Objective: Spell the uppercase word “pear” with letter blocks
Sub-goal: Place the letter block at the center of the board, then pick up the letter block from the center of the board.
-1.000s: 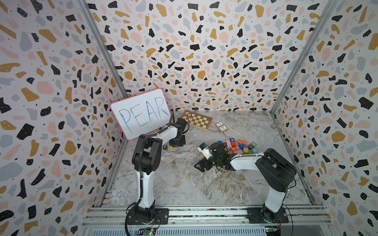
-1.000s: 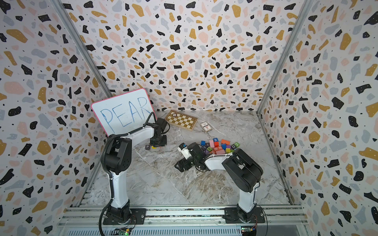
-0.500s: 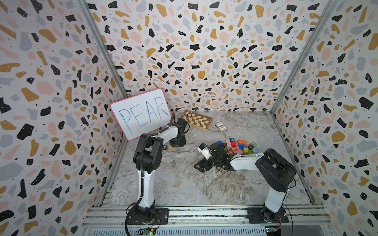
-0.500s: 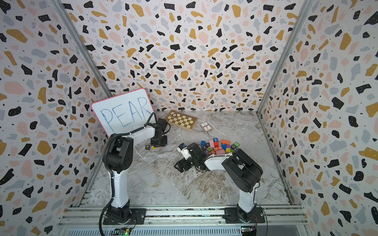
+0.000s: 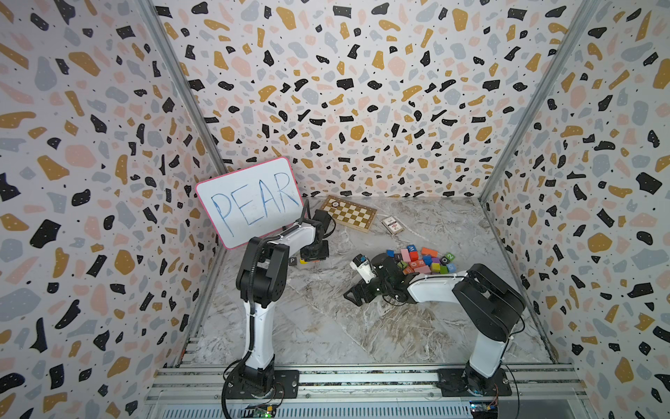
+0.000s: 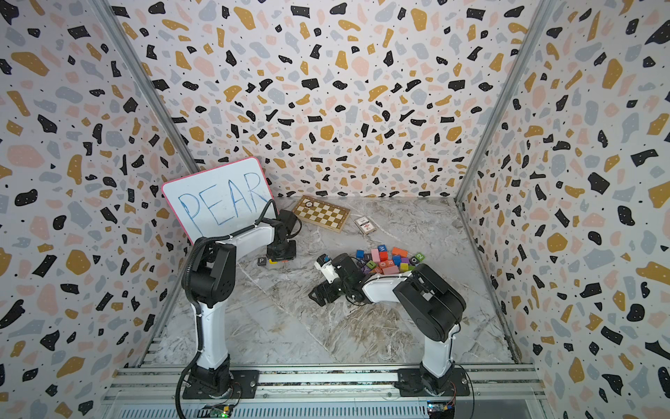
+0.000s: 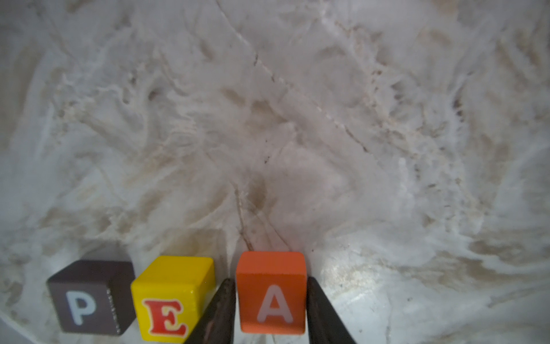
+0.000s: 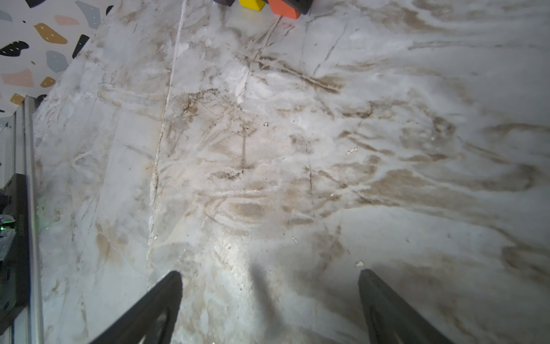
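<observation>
1. Blocks first: the dark P block (image 7: 89,297), the yellow E block (image 7: 172,295) and the orange A block (image 7: 272,292) stand in one row on the marble table (image 5: 326,326), letters upright toward the left wrist camera.
2. We take the table's middle as the dial's centre and the back wall as twelve. In both top views the row then lies near ten o'clock, just below the whiteboard (image 5: 250,203) that reads PEAR.
3. Within the row, E sits at three o'clock of P and just beside it. A sits at three o'clock of E, with a narrow gap between them.
4. We see the left gripper (image 7: 269,280) straddling the A block, one dark finger in that gap and the other on the block's far side. Both fingers lie close along the block's faces, and we cannot tell whether they press it or stand a hair off.
5. What looks to us like the orange-red R block (image 5: 420,262) lies in the pile (image 5: 427,263) of coloured blocks near two o'clock, well apart from the row.
6. We find the right gripper (image 8: 269,271) low over bare marble near the centre, at eight o'clock of the pile, jaws spread wide with nothing between them.
7. At twelve o'clock lie a chessboard (image 5: 348,213) and, just beside it at its three o'clock, a small card box (image 5: 392,225).
</observation>
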Tool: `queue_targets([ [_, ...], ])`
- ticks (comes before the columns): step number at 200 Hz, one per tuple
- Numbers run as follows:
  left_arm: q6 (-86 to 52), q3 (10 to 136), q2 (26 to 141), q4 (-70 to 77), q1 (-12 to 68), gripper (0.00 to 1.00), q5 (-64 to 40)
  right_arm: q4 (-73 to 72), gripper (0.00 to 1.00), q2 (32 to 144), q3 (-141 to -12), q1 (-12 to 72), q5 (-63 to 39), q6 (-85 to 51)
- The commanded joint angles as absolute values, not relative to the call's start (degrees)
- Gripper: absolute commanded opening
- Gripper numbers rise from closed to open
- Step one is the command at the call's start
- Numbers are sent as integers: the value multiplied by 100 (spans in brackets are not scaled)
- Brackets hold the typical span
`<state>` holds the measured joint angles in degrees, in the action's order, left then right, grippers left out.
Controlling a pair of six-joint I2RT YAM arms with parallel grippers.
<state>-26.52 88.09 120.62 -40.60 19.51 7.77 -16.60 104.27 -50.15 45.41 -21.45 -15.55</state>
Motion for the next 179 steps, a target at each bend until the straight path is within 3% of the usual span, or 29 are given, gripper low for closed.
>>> queue_targets([
  [1,-2593,8943,12146,-4159,1908,39,784,-1661,94,10397,-5019,4570,-2199,-1591],
  [93,-2606,8983,12110,-4155,1911,37,769,-1672,94,10388,-5008,4570,-2205,-1616],
  [179,-2631,9574,11762,-4478,1941,47,879,-1179,94,10013,-5300,4570,-2112,-1573],
])
